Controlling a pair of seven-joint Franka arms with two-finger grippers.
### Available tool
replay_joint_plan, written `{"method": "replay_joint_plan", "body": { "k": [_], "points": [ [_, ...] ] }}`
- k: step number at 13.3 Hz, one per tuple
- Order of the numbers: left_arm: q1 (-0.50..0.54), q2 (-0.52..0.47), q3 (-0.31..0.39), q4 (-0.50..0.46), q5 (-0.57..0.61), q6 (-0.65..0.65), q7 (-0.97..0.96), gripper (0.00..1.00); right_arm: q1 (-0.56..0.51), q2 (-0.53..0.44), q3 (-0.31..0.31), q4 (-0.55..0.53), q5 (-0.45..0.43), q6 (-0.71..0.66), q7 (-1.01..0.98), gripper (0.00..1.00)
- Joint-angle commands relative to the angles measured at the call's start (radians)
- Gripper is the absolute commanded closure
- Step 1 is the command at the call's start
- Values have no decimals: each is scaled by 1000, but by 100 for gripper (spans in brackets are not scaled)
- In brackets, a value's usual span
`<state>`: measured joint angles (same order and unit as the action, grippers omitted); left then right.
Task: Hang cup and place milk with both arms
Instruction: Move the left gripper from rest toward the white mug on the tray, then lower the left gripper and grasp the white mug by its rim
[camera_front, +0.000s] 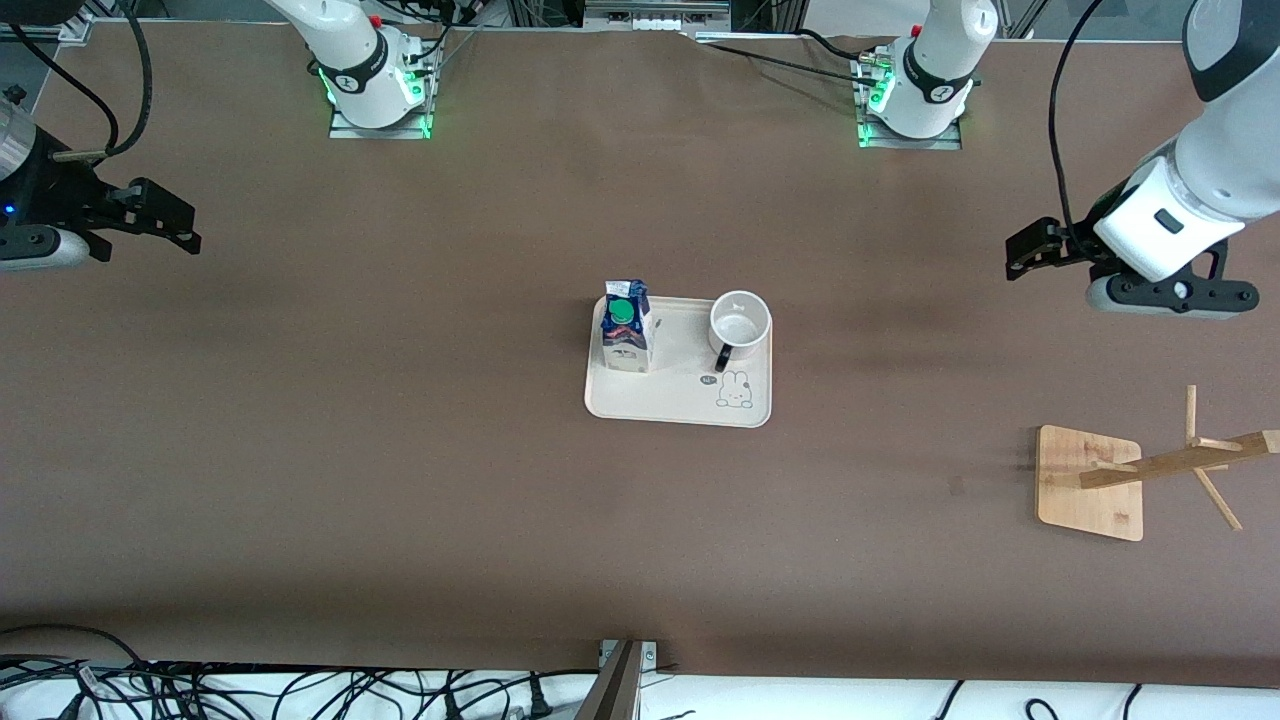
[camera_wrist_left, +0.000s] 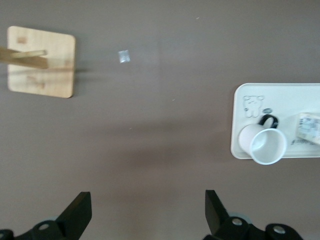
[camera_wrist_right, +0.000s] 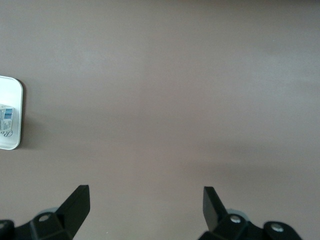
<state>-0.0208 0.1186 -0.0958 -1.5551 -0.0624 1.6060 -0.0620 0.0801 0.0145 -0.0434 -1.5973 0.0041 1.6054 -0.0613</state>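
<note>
Item 1: tray (camera_front: 668, 408), cream, rounded corners, a rabbit drawing at its corner nearest the front camera on the left arm's side. It lies flat at the middle of the brown table (camera_front: 400, 450).

Item 2: milk (camera_front: 626, 338), dark-blue and white gable-top carton with a green cap. It stands upright on the tray, at the end toward the right arm.

Item 3: cup (camera_front: 740, 322), white, open mouth up, black handle pointing to about 7 o'clock in the front view. It stands on the tray at 3 o'clock from the milk, apart from it.

Item 4: wooden rack (camera_front: 1090, 482), a square base with a post and pegs, standing at the left arm's end of the table, at about 4 o'clock from the tray and well apart from it.

Item 5: left gripper (camera_front: 1030, 250), claw spread wide and empty, held over bare table between tray and table end.

Item 6: right gripper (camera_front: 165, 215), claw likewise spread wide and empty, over bare table at the right arm's end, at about 10 o'clock from the tray.
</note>
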Motion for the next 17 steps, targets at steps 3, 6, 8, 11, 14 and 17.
{"method": "replay_joint_plan", "body": {
  "k": [3,6,8,11,14,17],
  "points": [
    [-92,206,4,255,-25,32,21,0,-3,7,5,16,-13,-4,-3,0],
    [-142,309,4,366,-19,104,22,0,-5,7,5,16,-13,-4,-3,0],
    [-171,331,4,366,-11,139,22,0,-5,7,5,16,-13,-4,-3,0],
    [-198,393,11,371,15,227,13,0,-6,10,5,16,-13,-2,-3,0],
    [-284,483,22,372,32,327,-83,0,-6,10,5,16,-13,-2,-3,0],
    [-368,553,19,365,104,334,-175,0,-6,12,5,16,-12,-4,-3,0]
  ]
}}
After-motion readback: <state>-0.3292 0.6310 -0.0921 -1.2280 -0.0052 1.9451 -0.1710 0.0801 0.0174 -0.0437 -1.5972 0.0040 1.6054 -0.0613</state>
